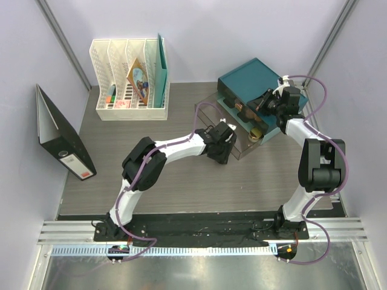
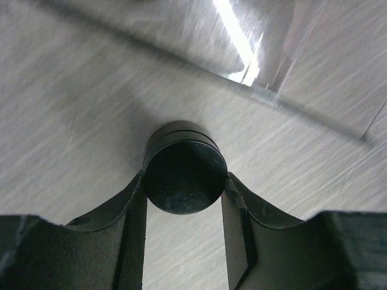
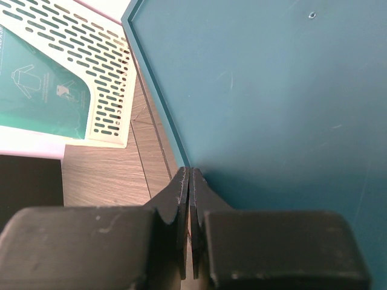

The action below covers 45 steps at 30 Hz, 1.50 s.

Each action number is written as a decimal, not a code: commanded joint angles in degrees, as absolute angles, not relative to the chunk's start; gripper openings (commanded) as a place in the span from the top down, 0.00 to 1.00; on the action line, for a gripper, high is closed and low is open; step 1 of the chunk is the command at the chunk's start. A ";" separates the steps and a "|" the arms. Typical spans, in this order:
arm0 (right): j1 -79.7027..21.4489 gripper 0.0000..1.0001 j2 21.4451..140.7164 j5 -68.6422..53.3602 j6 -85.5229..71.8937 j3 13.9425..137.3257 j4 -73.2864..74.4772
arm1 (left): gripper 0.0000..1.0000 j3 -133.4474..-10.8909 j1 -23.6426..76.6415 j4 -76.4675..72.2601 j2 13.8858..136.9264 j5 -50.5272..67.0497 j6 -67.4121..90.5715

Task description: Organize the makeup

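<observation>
In the left wrist view a small round black pot [image 2: 183, 172] of the makeup is held just over the grey wood table. My left gripper [image 2: 184, 184] is shut on it, with a fingertip pressed against each side. From above, the left gripper [image 1: 220, 148] sits low at the front of the clear acrylic organizer [image 1: 208, 112], and the pot is hidden under it. Inside the organizer I see a gold jar [image 1: 257, 134] and a brownish piece [image 1: 244, 111]. My right gripper [image 3: 189, 176] is shut and empty, over the edge of the teal box [image 3: 272, 90]; from above it [image 1: 266, 100] hangs behind the organizer.
A white file rack [image 1: 129, 78] with papers stands at the back left. A black binder [image 1: 63, 142] leans at the left wall. The teal box [image 1: 251, 78] lies at the back right behind the organizer. The organizer's clear wall [image 2: 266, 96] is just beyond the pot.
</observation>
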<state>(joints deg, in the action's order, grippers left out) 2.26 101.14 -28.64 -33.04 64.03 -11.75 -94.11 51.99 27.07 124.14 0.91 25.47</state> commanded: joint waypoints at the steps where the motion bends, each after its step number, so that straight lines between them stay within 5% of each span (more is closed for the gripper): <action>1: 1.50 0.93 110.57 -24.35 -27.95 56.95 16.79 | 1.00 -90.71 51.94 28.47 118.40 -1.56 24.53; 12: 1.49 0.93 110.48 -24.26 -27.95 56.87 16.61 | 1.00 -96.14 51.86 27.86 107.84 -10.89 20.04; 29: 1.49 0.93 109.69 -24.26 -27.95 55.81 16.08 | 0.99 -124.45 44.39 26.37 132.70 -5.01 36.82; 32: 1.49 0.92 109.25 -24.26 -27.95 55.28 15.82 | 0.91 -125.15 43.60 26.10 134.29 -5.70 36.91; 39: 1.49 0.93 109.34 -24.26 -28.04 55.28 15.73 | 0.52 -129.54 42.72 28.65 138.78 -5.63 36.83; 45: 1.49 0.93 109.42 -24.26 -27.86 55.37 15.82 | 0.29 -129.03 42.45 28.65 138.35 -4.22 36.83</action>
